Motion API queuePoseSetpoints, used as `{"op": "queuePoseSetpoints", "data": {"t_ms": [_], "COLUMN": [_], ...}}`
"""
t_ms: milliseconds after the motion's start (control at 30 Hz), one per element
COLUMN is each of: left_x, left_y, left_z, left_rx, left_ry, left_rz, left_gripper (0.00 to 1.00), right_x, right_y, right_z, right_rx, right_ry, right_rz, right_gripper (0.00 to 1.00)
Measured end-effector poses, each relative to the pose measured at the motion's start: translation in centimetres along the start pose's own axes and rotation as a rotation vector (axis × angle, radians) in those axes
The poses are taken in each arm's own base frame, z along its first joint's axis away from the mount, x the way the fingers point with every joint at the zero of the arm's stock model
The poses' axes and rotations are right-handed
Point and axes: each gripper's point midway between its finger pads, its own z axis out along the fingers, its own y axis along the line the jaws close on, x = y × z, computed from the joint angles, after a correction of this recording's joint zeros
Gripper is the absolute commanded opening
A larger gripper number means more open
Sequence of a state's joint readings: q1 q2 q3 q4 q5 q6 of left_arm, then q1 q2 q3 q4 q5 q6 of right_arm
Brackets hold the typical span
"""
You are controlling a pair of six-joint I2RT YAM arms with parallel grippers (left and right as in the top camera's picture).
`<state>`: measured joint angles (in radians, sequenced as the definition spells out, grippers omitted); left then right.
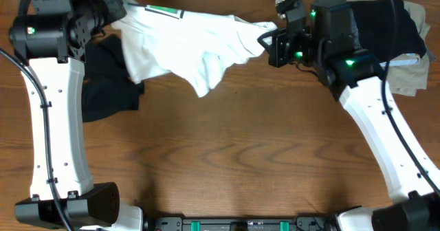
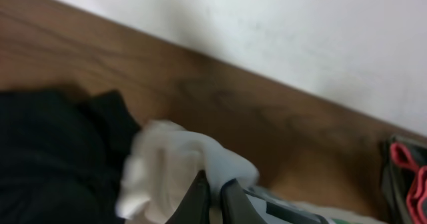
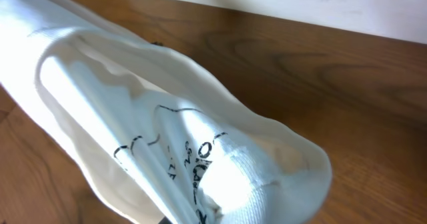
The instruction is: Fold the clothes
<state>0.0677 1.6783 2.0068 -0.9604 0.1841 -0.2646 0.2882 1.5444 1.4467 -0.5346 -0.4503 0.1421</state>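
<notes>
The left claw (image 2: pixel 213 192) and right claw (image 1: pixel 267 44) are each pinching an end of the large white cotton T-shirt (image 1: pixel 199 49), holding it stretched over the brown wooden desk (image 1: pixel 227 155). Keeping tension even while lowering it flat, clear of the plain black garment (image 1: pixel 106 86), is looking wisest.

L gripper (image 2: pixel 215 189) + R gripper (image 1: pixel 267 40) clamped

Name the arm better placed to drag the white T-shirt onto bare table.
Probably right. The right gripper, shut on the white cotton T-shirt, has bare wooden table beside it; the left gripper sits by the black soft garment.
</notes>
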Motion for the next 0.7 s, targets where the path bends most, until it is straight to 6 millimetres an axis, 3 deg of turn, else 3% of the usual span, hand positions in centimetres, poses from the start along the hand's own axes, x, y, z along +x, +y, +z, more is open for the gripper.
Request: {"op": "queuePoseSetpoints", "data": {"t_ms": [200, 333, 467, 500, 700], "left_x": [2.5, 3.8, 4.0, 3.9, 3.7], "left_y": [0.7, 0.1, 0.2, 0.2, -0.9], "left_z": [2.0, 3.4, 4.1, 4.2, 4.4], "left_rx": [-0.026, -0.025, -0.052, -0.059, -0.05], "left_ry": [0.116, 0.167, 0.17, 0.164, 0.146], "left_rz": [0.036, 0.108, 0.163, 0.173, 0.211], "left_gripper": [0.07, 0.12, 0.17, 0.24, 0.27], "right_x": [-0.8, -1.3, -2.0, -2.3, -3.4], "right_y": [1.2, 1.5, 0.2, -0.2, 0.3], "right_z": [-2.4, -4.2, -7.1, -8.3, -13.3], "right_rx": [-0.001, 0.03, 0.153, 0.193, 0.293], "right_ry": [-0.036, -0.065, -0.116, -0.138, -0.242], "right_rz": [-0.035, -0.046, -0.044, -0.044, -0.065], "right_gripper": [0.01, 0.01, 0.01, 0.01, 0.01]}}
